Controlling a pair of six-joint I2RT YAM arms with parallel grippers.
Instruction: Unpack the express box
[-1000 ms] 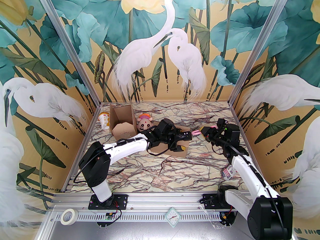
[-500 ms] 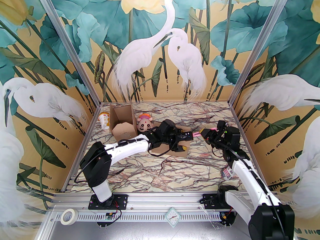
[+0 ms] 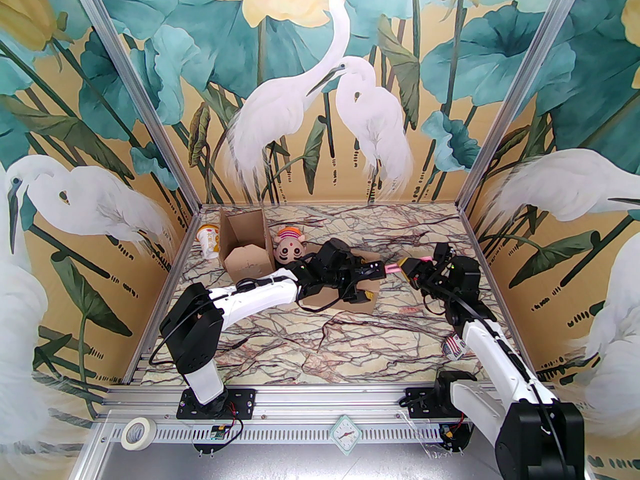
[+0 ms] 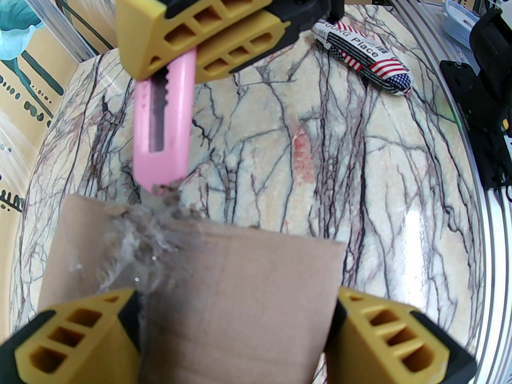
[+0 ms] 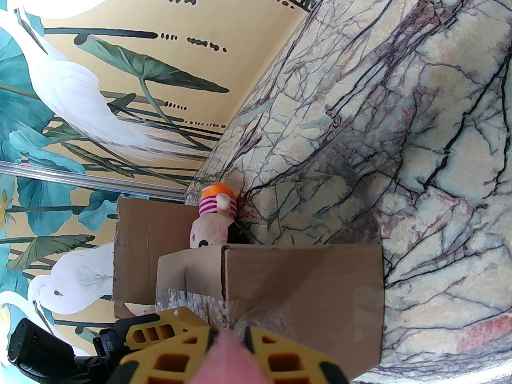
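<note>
At the table's [image 3: 350, 358] far left, a cup [image 3: 210, 240] is sitting beside an open carton [image 3: 245, 248], with a doll [image 3: 289, 245] lying just right of it. Near the middle, the left gripper [image 4: 234, 294] is clamping the taped box [image 4: 248, 262] between its 2 fingers. The right gripper [image 4: 208, 34] is pinching a pink knife [image 4: 162, 134], its tip touching the box's torn tape [image 4: 136, 234]. A flag-printed packet [image 4: 366, 60] is lying apart, rightward.
</note>
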